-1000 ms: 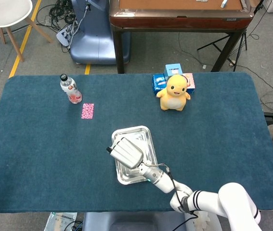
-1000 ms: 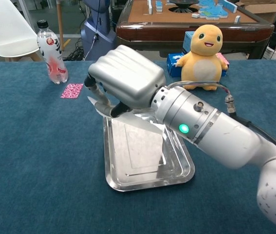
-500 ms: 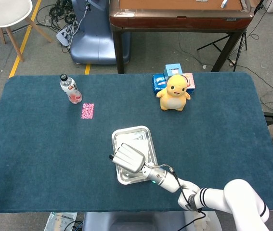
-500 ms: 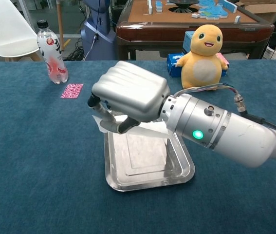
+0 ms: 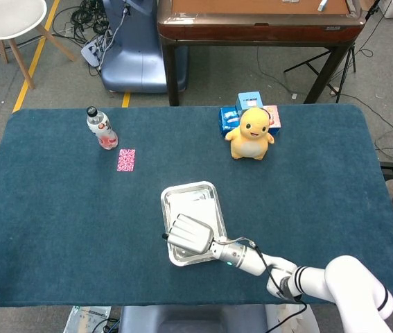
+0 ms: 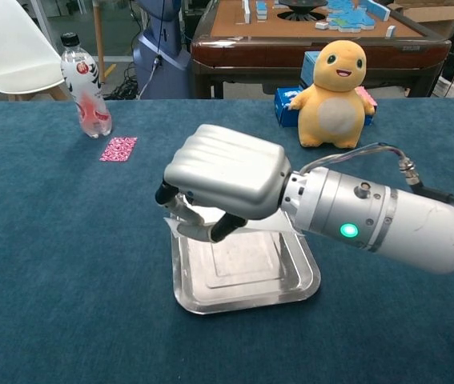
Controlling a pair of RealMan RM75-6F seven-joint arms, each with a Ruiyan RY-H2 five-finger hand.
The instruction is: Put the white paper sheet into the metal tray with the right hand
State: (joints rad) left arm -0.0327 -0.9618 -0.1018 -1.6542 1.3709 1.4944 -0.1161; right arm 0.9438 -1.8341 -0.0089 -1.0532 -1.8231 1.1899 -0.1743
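"While my right hand [image 6: 225, 172] hangs over the metal tray [image 6: 300, 282], can you see what it holds?"

"Yes. Its fingers [image 6: 225, 226] are curled around the white paper sheet [image 6: 252, 224], pinching the sheet's left edge. The sheet lies low across the tray's far part, above the bottom."

"And from the head view?"

"My right hand [image 5: 190, 234] covers the near end of the metal tray [image 5: 170, 201]; a bit of the white paper sheet [image 5: 197, 201] shows inside the far end."

"My left hand?"

"Only a tip at the left edge of the head view; I cannot tell its state."

"Anything else on the table?"

"A bottle [image 6: 84, 83], a pink card [image 6: 118, 149] and a yellow plush toy [image 6: 337, 87], all well apart from the tray."
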